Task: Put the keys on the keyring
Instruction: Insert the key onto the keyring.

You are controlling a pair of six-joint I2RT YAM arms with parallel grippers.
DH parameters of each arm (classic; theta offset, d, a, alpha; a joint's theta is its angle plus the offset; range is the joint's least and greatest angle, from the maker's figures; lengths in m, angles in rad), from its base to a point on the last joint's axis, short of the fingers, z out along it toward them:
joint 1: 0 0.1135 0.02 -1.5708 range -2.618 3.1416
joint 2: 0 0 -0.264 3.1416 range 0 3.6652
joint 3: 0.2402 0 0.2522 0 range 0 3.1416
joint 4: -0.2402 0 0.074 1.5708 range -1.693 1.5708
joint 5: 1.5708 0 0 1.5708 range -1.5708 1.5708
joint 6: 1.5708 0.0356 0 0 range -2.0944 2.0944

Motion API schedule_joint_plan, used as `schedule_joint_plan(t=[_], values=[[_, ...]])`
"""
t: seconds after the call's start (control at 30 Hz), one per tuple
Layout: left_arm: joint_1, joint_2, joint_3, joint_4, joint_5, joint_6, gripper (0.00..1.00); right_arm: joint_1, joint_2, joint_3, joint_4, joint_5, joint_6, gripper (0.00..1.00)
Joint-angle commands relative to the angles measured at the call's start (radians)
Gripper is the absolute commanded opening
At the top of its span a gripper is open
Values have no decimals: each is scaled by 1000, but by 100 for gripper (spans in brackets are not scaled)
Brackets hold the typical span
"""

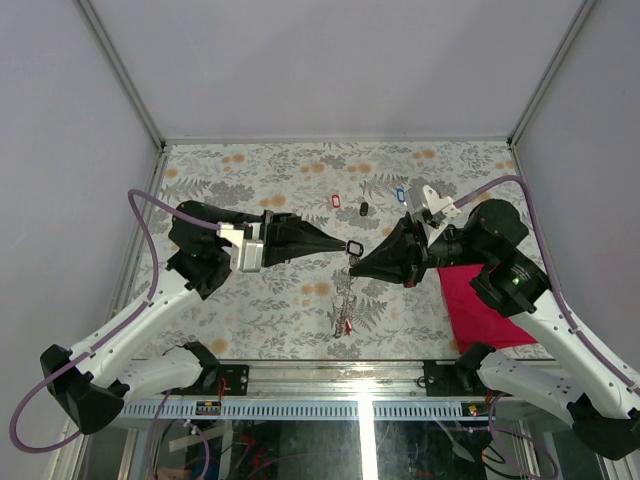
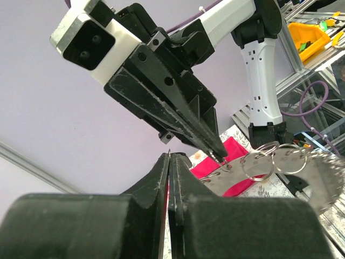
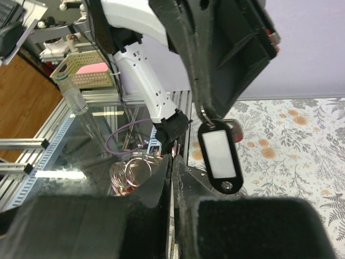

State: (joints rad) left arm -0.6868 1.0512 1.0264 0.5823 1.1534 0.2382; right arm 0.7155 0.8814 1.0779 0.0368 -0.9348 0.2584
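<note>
My left gripper (image 1: 340, 246) is shut on the small wire ring of a black key tag with a white label (image 1: 354, 247). The tag hangs from the left fingertips in the right wrist view (image 3: 218, 157). My right gripper (image 1: 353, 268) is shut on the grey metal keyring (image 1: 346, 300), which hangs below it over the table. In the left wrist view the keyring (image 2: 302, 175) shows as a curved metal band carrying small wire loops. The two gripper tips are nearly touching. A red tag (image 1: 336, 200), a black tag (image 1: 364, 208) and a blue tag (image 1: 400, 194) lie on the table behind.
A red cloth (image 1: 480, 305) lies flat at the right under the right arm; it also shows in the left wrist view (image 2: 233, 154). The floral table cover (image 1: 250, 290) is bounded by a metal frame at the near edge (image 1: 330, 372).
</note>
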Motion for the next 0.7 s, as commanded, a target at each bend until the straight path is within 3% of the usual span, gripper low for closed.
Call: schedule_joint_plan(t=[0.0, 0.4, 0.67], values=[[-5, -18, 20, 24, -28, 8, 0, 2, -4, 65, 12, -82, -44, 0], [-5, -17, 17, 34, 11, 1, 0, 2, 2, 14, 288, -105, 172, 0], [-5, -34, 2, 60, 14, -7, 0, 1, 15, 0, 269, -62, 167, 0]])
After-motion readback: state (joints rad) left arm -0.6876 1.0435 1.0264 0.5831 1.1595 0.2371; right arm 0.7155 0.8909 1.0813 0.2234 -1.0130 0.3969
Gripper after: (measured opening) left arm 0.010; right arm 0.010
